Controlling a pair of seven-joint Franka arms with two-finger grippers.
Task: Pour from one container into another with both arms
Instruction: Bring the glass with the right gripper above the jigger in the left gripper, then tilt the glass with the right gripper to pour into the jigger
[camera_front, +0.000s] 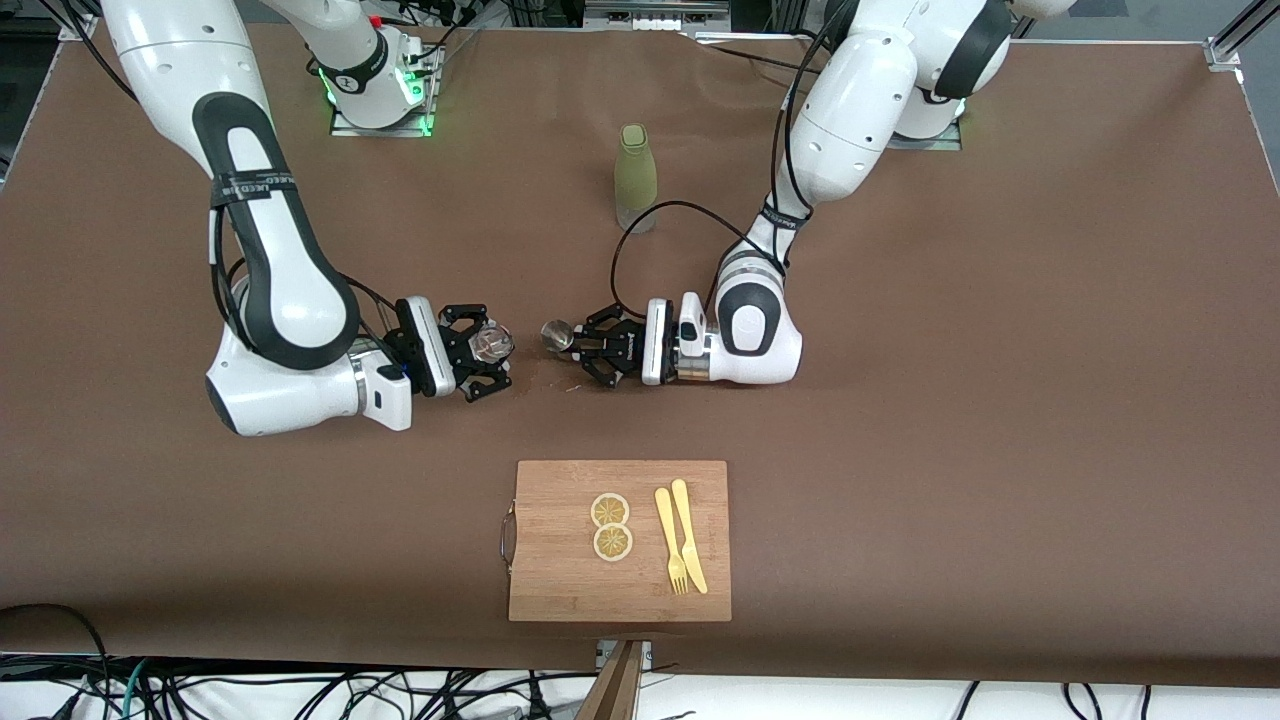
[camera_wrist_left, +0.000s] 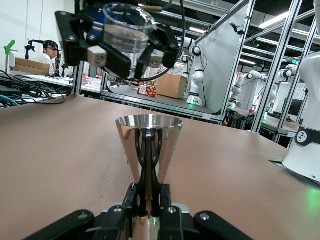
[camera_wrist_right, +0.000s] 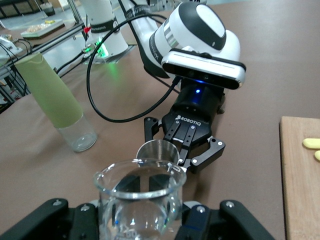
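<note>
Beaker (camera_front: 491, 343) is clamped in the right gripper (camera_front: 478, 352), and the steel measuring cup (camera_front: 556, 335) is pinched in the left gripper (camera_front: 585, 352), both low over mid-table, spout facing cup. I'd tip the beaker slowly, lip right above the cup's rim, keeping the cup upright.

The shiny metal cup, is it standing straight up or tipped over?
Upright. The metal cup stands straight, its rim level and mouth facing up, gripped low down by the left pincer.
</note>
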